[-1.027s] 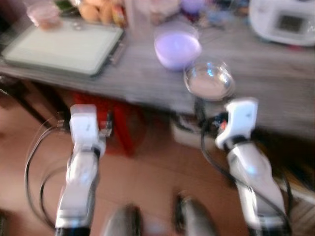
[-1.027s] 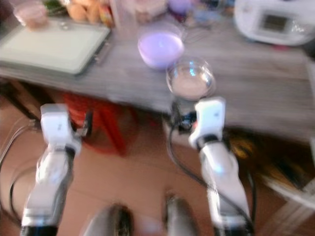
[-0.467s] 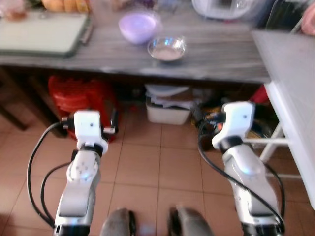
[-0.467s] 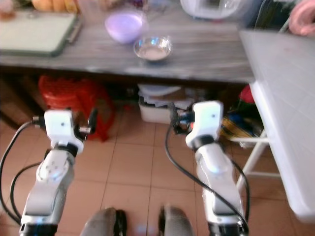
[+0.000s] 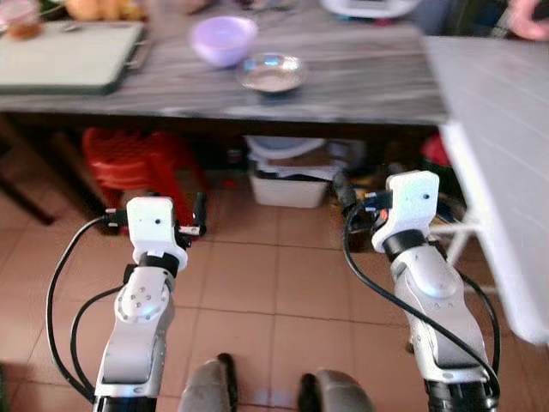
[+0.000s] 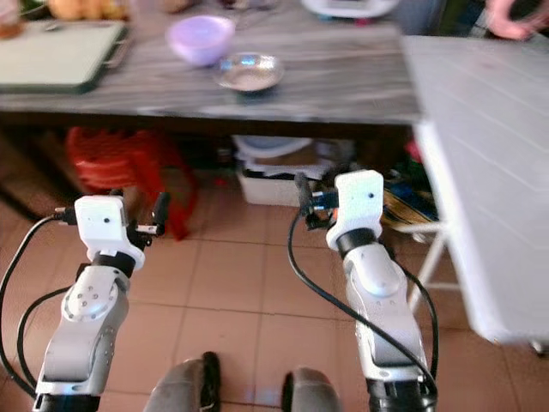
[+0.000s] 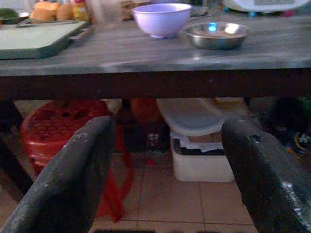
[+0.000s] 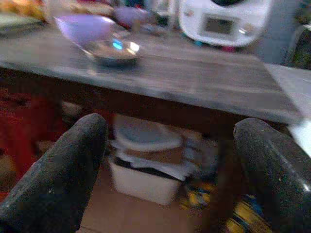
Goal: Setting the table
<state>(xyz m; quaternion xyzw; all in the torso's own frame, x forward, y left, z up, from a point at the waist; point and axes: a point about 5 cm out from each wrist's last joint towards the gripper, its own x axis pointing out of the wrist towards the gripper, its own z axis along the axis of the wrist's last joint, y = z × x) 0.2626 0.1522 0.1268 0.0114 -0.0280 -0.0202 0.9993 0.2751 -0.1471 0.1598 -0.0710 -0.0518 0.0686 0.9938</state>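
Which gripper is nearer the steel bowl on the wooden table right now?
Right. The right gripper is in front of the table edge, slightly right of the steel bowl; the left gripper hangs open farther off, to its left.

A grey wood-grain table (image 5: 360, 73) carries a lilac bowl (image 5: 223, 39), a steel bowl (image 5: 271, 73) just beside, and a tray (image 5: 64, 58)

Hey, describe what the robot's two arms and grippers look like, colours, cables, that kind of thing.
Both arms are silver-grey with rounded segments, each ending in a boxy white wrist block. Black cables loop alongside each arm. The right arm's block has a small red-orange spot beside it. The left gripper and right gripper each have two broad, rounded, matte black fingers.
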